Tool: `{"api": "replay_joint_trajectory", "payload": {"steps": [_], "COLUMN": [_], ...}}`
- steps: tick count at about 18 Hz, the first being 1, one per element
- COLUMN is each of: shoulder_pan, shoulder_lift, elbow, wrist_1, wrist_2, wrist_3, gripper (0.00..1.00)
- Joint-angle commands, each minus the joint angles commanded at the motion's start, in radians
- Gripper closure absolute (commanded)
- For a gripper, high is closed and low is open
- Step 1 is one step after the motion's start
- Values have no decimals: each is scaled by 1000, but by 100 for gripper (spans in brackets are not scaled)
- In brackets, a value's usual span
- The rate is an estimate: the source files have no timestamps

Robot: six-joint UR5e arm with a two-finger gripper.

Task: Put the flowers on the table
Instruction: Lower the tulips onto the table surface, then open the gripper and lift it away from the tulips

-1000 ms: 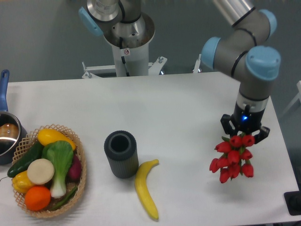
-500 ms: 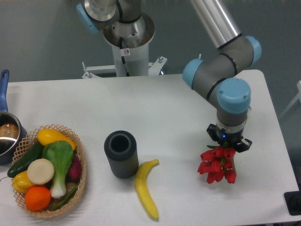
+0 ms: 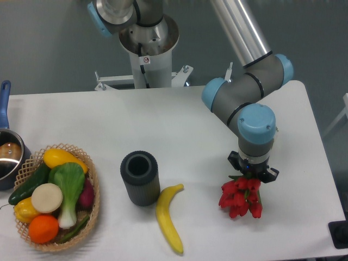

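Note:
The flowers (image 3: pixel 240 198), a bunch of red tulips, hang head-down just below my gripper (image 3: pixel 252 174) at the front right of the white table (image 3: pixel 185 125). The gripper points straight down and is shut on the bunch's upper end; the stems are hidden by the wrist. The red heads are low over the tabletop, and I cannot tell whether they touch it.
A yellow banana (image 3: pixel 168 216) lies left of the flowers, beside a dark ribbed cylinder (image 3: pixel 140 178) standing upright. A wicker basket (image 3: pixel 92 204) of vegetables and fruit sits at the front left, with a blue-handled pot (image 3: pixel 7 155) behind it. The robot base (image 3: pixel 147 49) stands at the back.
The arm has carried the flowers left and downward, from near the table's right edge toward the banana. The bunch now looks smaller and lower over the table.

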Motion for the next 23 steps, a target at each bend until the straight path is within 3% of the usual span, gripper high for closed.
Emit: {"api": "replay_joint_trajectory", "payload": {"steps": [1, 3, 5, 7, 11, 12, 18, 21, 23], "shoulder_pan": [0, 2, 2, 3, 8, 9, 75, 136, 181], "shoulder_lift": [0, 3, 3, 6, 11, 17, 118, 143, 204], "elbow": [3, 9, 17, 17, 14, 12, 3, 11, 11], "wrist_1": [2, 3, 15, 15, 17, 18, 20, 34, 26], "wrist_2": [-8, -8, -12, -26, -34, -34, -38, -174, -251], "wrist_3": [-5, 3, 0, -2, 4, 6, 6, -2, 0], "gripper": [57, 39, 27, 27, 16, 2, 0, 0, 0]}}
